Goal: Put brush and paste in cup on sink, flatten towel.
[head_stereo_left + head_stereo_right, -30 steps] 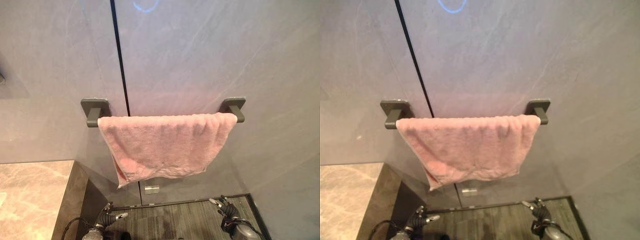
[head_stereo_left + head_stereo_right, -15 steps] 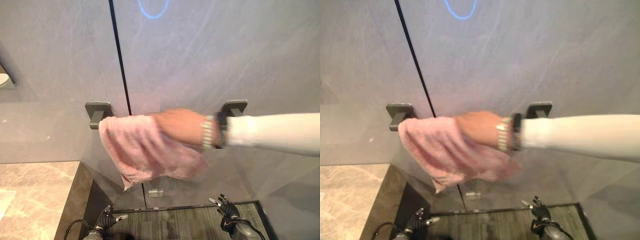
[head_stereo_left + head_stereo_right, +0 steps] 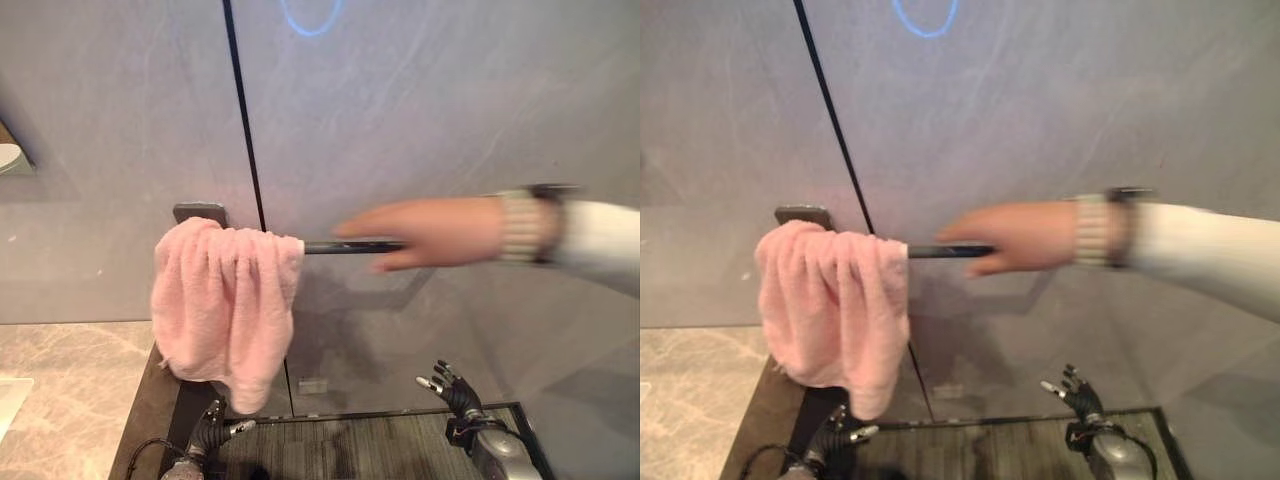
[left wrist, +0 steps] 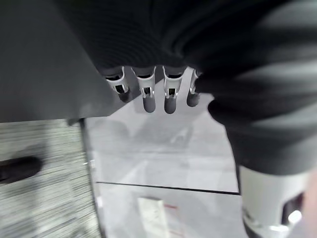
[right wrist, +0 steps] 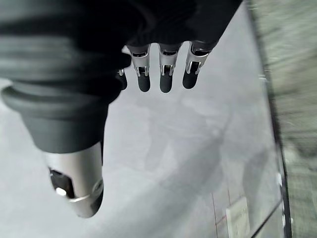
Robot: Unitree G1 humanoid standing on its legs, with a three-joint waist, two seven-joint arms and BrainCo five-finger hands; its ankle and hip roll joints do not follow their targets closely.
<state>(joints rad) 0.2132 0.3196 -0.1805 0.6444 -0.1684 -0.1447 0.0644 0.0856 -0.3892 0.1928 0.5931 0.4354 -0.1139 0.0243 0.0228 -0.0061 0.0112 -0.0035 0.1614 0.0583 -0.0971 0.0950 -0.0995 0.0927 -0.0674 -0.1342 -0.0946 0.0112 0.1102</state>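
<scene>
A pink towel (image 3: pixel 225 300) hangs bunched up at the left end of a dark wall rail (image 3: pixel 350 246), beside the left bracket (image 3: pixel 198 212). A person's hand (image 3: pixel 435 230) in a white sleeve reaches in from the right at the bare rail. My left hand (image 3: pixel 212 430) hangs low near the floor below the towel, fingers relaxed and holding nothing; its fingers (image 4: pixel 148 94) point at the grey wall. My right hand (image 3: pixel 452 392) is low at the right, open and empty, with its fingers (image 5: pixel 166 74) straight.
A beige marble counter (image 3: pixel 60 380) lies at the lower left with a dark side panel. The grey tiled wall (image 3: pixel 420 120) has a vertical black seam (image 3: pixel 240 110). Grey striped flooring (image 3: pixel 350 445) runs below the rail.
The person's hand has pushed the spread towel leftward into a bunch at the rail's left end, then drawn back right. The view shifted slightly. My hands stayed low.
</scene>
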